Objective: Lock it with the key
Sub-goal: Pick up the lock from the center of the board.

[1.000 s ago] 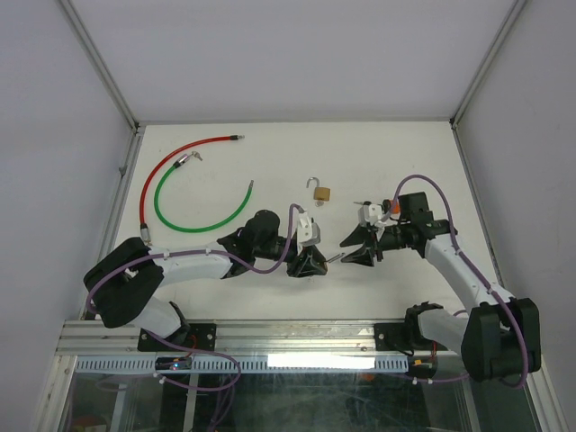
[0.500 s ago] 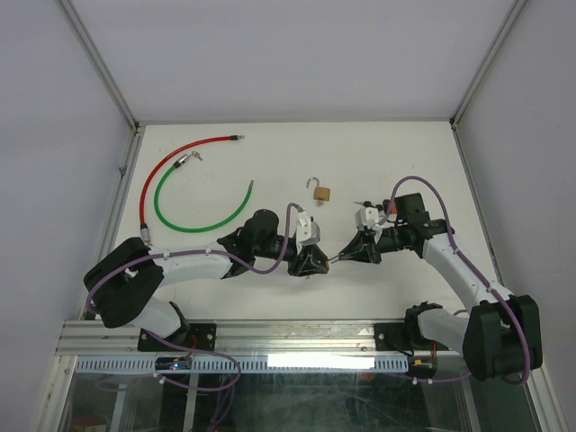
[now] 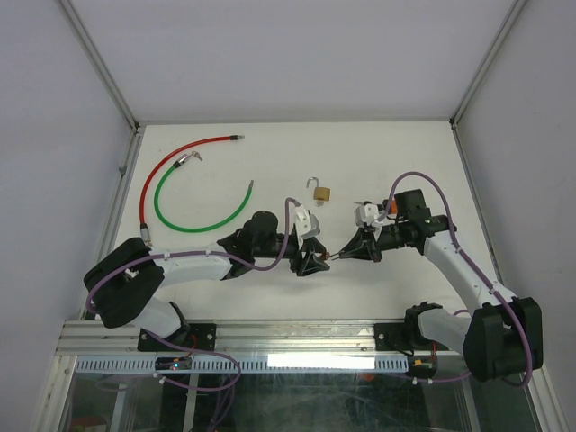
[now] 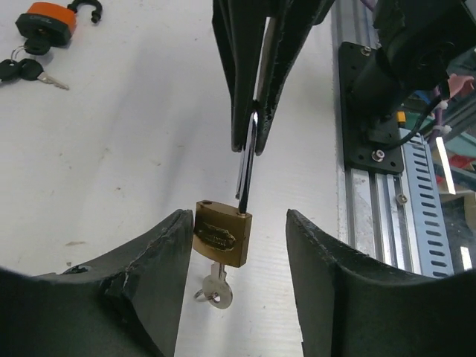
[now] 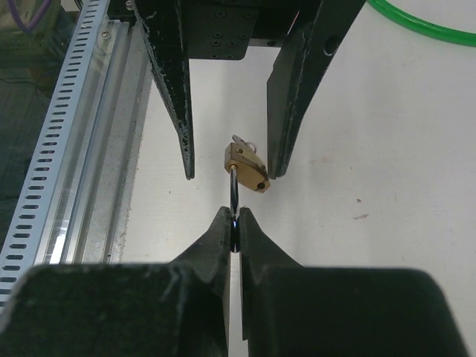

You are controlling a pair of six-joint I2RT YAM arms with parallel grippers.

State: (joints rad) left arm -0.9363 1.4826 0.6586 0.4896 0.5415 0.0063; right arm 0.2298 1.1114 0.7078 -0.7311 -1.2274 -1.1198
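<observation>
A small brass padlock (image 4: 222, 235) with a silver key (image 4: 216, 287) in its keyhole hangs above the table. Its shackle (image 4: 246, 167) is open at one end. My right gripper (image 5: 233, 222) is shut on the shackle (image 5: 233, 192) and holds the padlock (image 5: 248, 166) out in front of it. My left gripper (image 4: 239, 219) is open, and the padlock body sits between its fingers, close against the left one (image 4: 167, 253). In the top view the two grippers (image 3: 315, 261) (image 3: 345, 253) meet tip to tip near the table's middle front.
A second brass padlock (image 3: 320, 192) with an open shackle lies farther back. An orange padlock (image 4: 47, 22) with black-headed keys (image 4: 22, 70) lies by the right arm. Red cable (image 3: 178, 160) and green cable (image 3: 203, 216) lie at the back left. The metal rail (image 4: 387, 186) runs along the near edge.
My right gripper has closed on the padlock's shackle. The left gripper has shifted slightly toward it.
</observation>
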